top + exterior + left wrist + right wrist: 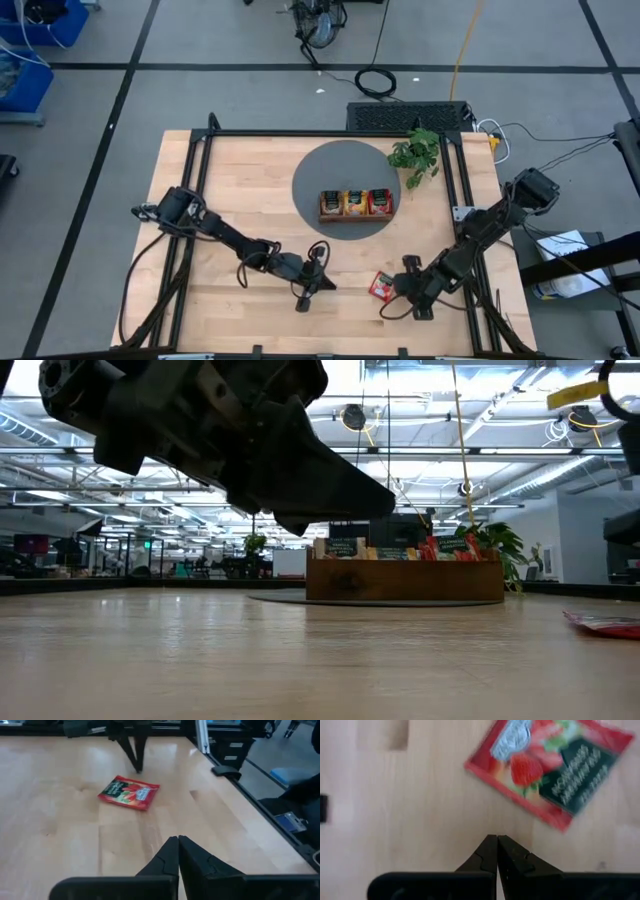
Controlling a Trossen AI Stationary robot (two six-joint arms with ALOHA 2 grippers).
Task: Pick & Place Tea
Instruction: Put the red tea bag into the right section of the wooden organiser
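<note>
Near the front edge of the pale wooden table (240,180), at about 5 o'clock from the table's middle in the high view, I see the last loose red flat square tea sachet (380,287) with strawberry print lying flat on the wood, held by nothing. Right gripper (402,284) sits just beside it on the 3 o'clock side; fingers pinched together, carrying nothing. Its wrist view shows the sachet (552,767) ahead of the closed tips and off to one side, not between them, edges skewed to the finger line. It's close to square, so no real long axis, only that skew. Left gripper (318,285) is at 9 o'clock from the sachet, clearly farther off, also clamped to a point and empty; its wrist view has the sachet (129,793) well ahead on the boards with the right arm's fingers just past it. My read: right arm is the nearer one; it needs to spread its fingers and square up before dropping. Brown wooden three-compartment tray (356,216) with the other sachets is at 12 o'clock from the loose one, on the dark grey round mat (320,170).
</note>
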